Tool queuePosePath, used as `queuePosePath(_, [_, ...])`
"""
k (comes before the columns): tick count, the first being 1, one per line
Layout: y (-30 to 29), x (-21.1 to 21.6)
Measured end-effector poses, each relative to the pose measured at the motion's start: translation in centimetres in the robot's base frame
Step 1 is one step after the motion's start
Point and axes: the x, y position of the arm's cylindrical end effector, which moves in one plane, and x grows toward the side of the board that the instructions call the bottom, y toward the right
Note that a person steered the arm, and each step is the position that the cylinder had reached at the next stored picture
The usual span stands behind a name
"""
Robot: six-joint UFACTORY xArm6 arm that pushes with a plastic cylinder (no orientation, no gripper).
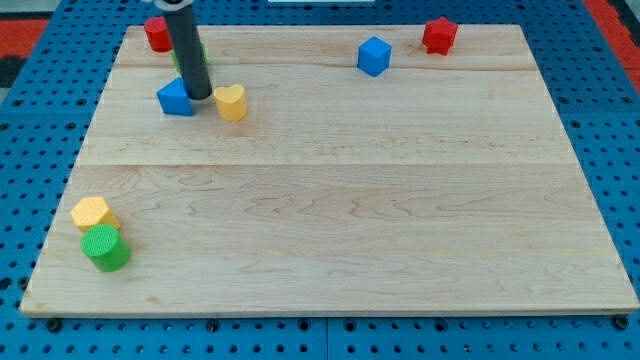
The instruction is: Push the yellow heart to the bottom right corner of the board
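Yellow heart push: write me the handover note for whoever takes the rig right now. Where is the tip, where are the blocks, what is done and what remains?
Tip: my tip is down on the board near the view's top left, between the blue block and the yellow heart, just to the view's left of the heart; contact cannot be confirmed.
Yellow heart: in the upper left area, far from the bottom right corner.
Done: nothing visible toward the goal yet.
Left: push the heart diagonally across the board to the bottom right corner; that path looks free of blocks.
Others: yellow block and green cylinder at lower left.
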Motion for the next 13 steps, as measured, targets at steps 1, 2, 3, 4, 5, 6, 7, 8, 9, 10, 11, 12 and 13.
queuePosePath(1, [5.8,1.1])
queuePosePath(2, [8.7,0.5])
queuePosePath(3, [8.4,-1.0])
queuePosePath(4, [9.3,-1.5])
queuePosePath(5, [12.6,-0.5])
queuePosePath(6, [17.2,0.8])
queuePosePath(7, [18.2,-1.3])
queuePosePath(8, [20.0,2.8])
queuePosePath(9, [20.7,6.5])
queuePosePath(10, [19.4,4.7])
queuePosePath(11, [17.5,7.6])
queuePosePath(12, [21.8,11.2])
queuePosePath(13, [28.8,13.6])
